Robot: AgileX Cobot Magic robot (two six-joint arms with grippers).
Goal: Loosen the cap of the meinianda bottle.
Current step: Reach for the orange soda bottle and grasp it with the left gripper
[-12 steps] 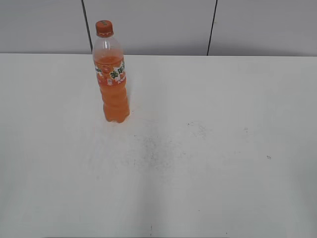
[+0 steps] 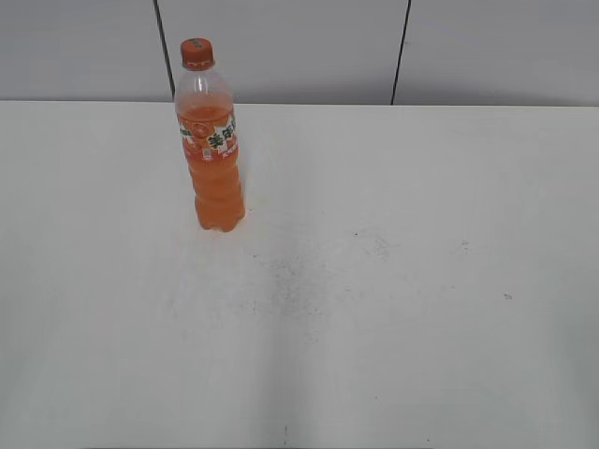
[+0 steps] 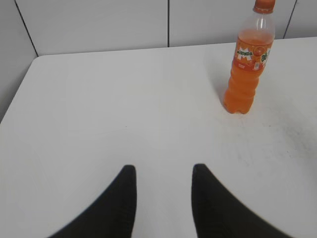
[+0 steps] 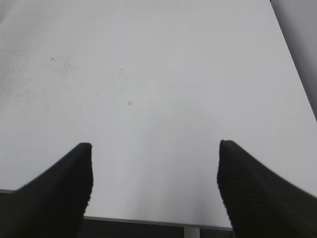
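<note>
The meinianda bottle [image 2: 212,150] stands upright near the back edge of the white bench [image 2: 393,281], its cap [image 2: 197,52] on top — lots of bare room all around it. Both pincers hold nothing: the left pincer [image 3: 161,171] gapes a little, the right pincer [image 4: 154,146] gapes wide. Grey wall panels [image 2: 281,47] stand behind.

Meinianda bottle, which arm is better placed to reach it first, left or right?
Probably left. The left gripper is open and has the meinianda bottle ahead; the right gripper sees only bare table.
</note>
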